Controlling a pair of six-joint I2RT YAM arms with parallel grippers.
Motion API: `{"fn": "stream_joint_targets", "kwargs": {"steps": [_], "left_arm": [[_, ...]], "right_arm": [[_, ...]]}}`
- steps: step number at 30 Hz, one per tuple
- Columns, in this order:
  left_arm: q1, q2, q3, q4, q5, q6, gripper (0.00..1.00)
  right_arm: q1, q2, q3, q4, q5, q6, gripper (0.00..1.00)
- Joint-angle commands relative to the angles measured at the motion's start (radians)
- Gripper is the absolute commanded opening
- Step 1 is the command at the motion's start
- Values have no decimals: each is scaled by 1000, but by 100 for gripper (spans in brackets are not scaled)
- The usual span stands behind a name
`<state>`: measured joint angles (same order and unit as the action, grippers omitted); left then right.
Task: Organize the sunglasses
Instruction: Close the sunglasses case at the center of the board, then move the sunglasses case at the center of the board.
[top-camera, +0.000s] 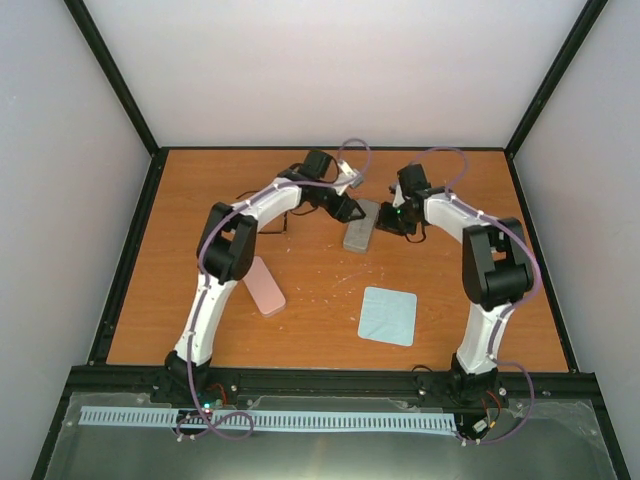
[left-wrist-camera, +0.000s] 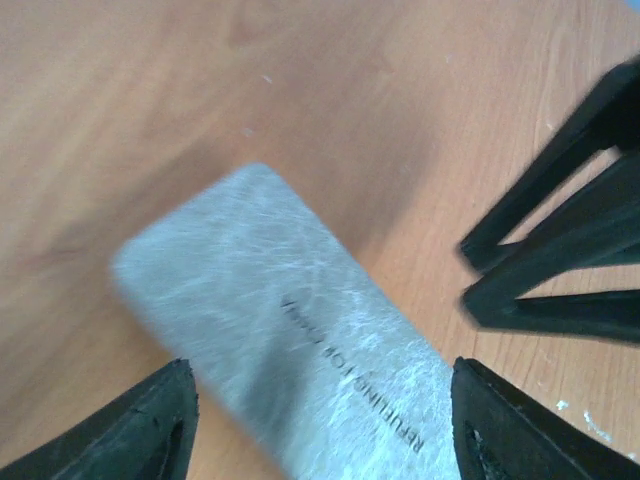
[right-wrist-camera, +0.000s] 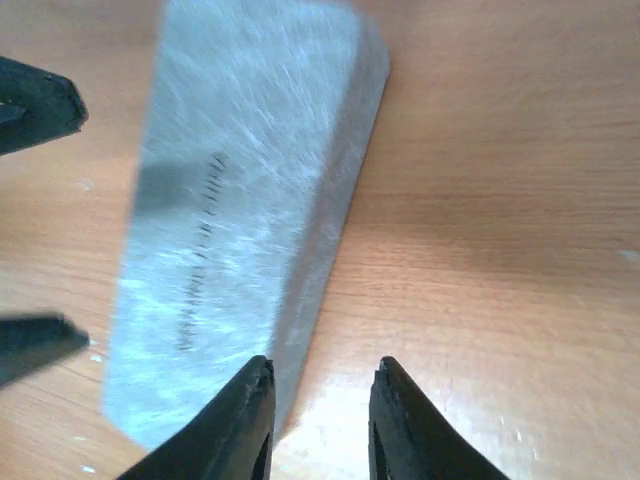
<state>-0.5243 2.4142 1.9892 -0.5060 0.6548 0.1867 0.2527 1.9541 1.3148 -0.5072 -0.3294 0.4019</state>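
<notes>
- Thin dark sunglasses (top-camera: 285, 222) lie on the table (top-camera: 300, 330), left of the grey case (top-camera: 359, 229) and partly hidden by the left arm (top-camera: 215, 290).
- Left gripper (left-wrist-camera: 320, 430) is spread wide, straddling one end of the case.
- Right gripper (right-wrist-camera: 320, 420), narrowly parted and empty, sits at the case's long right side.

cases: 2, one grey case (top-camera: 358, 232) and one pink case (top-camera: 266, 286)
cloth (top-camera: 388, 315): 1, pale blue
sunglasses (top-camera: 285, 225): 1 dark frame showing, partly behind an arm
arms: 2
tools: 2, left tool (top-camera: 352, 210) and right tool (top-camera: 386, 222)
</notes>
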Motion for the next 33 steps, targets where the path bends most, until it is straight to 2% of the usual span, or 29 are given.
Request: {"fn": "stream_joint_targets", "kwargs": {"steps": [1, 3, 5, 6, 7, 10, 16, 20, 27, 33], "left_arm": [[108, -166, 15, 10, -50, -57, 74], [166, -212, 6, 10, -55, -81, 76], [230, -247, -12, 5, -53, -99, 77], [262, -263, -19, -5, -53, -100, 76], [294, -276, -29, -17, -56, -96, 75], [398, -330, -80, -50, -49, -79, 70], [559, -498, -285, -10, -36, -32, 70], [631, -569, -375, -7, -22, -18, 70], [659, -639, -493, -18, 3, 70, 70], [659, -695, -608, -98, 21, 226, 70]], "right_arm": [[27, -158, 73, -114, 82, -66, 33], [61, -190, 92, -121, 75, -82, 34], [106, -202, 105, -100, 32, -100, 11], [132, -199, 110, -82, 12, -103, 5], [163, -187, 117, -66, -10, -104, 3], [232, -96, 163, -56, -55, -95, 3], [320, 123, 307, -55, -57, -58, 3], [319, 230, 434, -91, 34, 7, 3], [306, 331, 570, -221, 194, 70, 3], [277, 312, 506, -283, 231, 86, 3]]}}
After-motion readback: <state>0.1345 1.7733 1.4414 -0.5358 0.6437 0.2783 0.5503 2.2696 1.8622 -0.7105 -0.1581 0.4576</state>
